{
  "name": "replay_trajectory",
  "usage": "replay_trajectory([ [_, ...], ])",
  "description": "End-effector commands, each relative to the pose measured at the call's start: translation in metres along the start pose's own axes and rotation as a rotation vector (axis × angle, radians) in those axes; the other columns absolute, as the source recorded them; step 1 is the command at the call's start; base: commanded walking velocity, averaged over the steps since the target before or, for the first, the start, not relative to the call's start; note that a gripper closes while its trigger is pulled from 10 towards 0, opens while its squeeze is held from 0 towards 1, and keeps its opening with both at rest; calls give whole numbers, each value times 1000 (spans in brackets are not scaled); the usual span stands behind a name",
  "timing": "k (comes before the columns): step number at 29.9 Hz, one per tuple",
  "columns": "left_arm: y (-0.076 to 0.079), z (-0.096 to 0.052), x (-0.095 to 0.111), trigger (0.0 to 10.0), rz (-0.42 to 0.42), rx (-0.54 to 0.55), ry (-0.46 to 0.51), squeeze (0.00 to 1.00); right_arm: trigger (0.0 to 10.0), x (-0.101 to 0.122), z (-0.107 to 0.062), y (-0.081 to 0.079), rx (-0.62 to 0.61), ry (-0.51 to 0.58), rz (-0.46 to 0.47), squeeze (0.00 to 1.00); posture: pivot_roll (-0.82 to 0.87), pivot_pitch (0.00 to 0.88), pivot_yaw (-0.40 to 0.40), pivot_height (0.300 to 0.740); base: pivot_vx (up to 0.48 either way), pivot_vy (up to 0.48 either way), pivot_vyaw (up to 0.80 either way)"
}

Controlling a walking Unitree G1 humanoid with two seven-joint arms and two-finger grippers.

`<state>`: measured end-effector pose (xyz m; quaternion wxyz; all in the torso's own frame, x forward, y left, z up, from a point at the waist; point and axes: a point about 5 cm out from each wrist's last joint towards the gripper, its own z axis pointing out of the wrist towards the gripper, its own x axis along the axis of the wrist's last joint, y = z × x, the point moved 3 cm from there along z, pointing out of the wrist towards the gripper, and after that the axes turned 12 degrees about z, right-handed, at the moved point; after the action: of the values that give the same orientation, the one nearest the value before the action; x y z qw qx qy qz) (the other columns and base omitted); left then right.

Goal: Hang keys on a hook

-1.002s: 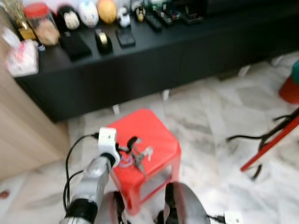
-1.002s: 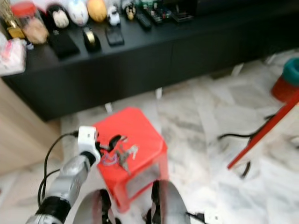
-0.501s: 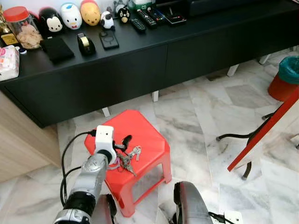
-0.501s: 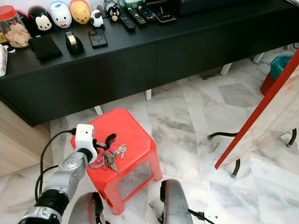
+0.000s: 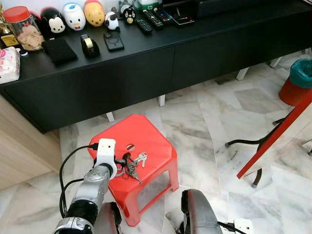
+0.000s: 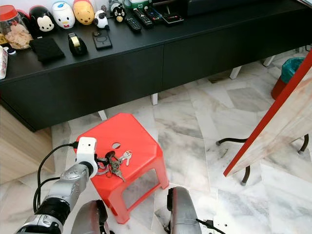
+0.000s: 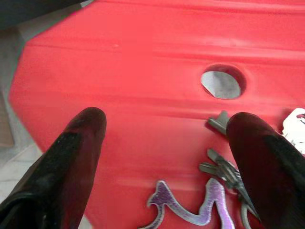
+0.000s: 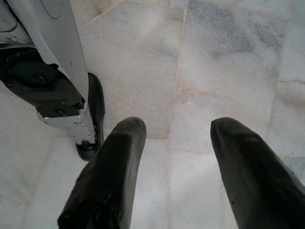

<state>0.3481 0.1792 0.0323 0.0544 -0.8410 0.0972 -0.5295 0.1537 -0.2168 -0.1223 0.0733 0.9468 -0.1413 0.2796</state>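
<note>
At the far left a light wooden cabinet side stands against the long black desk, whose top carries, from its left end, a pink tissue pack, a red-lidded jar, a black wallet, three round character figures, a tape dispenser, a dark phone and several remote controls; below, on the marble floor, sits a red plastic stool with a round hole in its seat; the left gripper reaches over the stool's left half, its silver arm trailing a black cable, and in the left wrist view its jaws stand wide open, one finger at each side of the seat, holding nothing; the keys lie flat on the seat just beside and partly between those fingers — a bunch with a purple shoe-shaped charm and a silver key fanning toward the stool's middle — not yet lifted; the right gripper hangs over bare floor near the robot's own foot, jaws open and empty; further right a red-edged board leans on a black metal frame, and at the far right stands a red bin with a teal liner.
</note>
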Motion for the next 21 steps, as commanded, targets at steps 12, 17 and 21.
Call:
replay_trajectory([
  [12,-22,-20,-12,10000,-205,52,-104,0,10000,-11,-2,-8,21,-23,-30,0,-148,186,-16,593,0,0,0],
  [17,-17,-25,-6,10000,-199,-8,-87,0,10000,-11,-2,-7,22,-28,-31,0,-145,185,-15,593,0,0,0],
  [21,-9,-28,-2,10000,-179,-57,-84,0,10000,-9,-2,-8,23,-29,-30,0,-147,184,-13,593,0,0,0],
])
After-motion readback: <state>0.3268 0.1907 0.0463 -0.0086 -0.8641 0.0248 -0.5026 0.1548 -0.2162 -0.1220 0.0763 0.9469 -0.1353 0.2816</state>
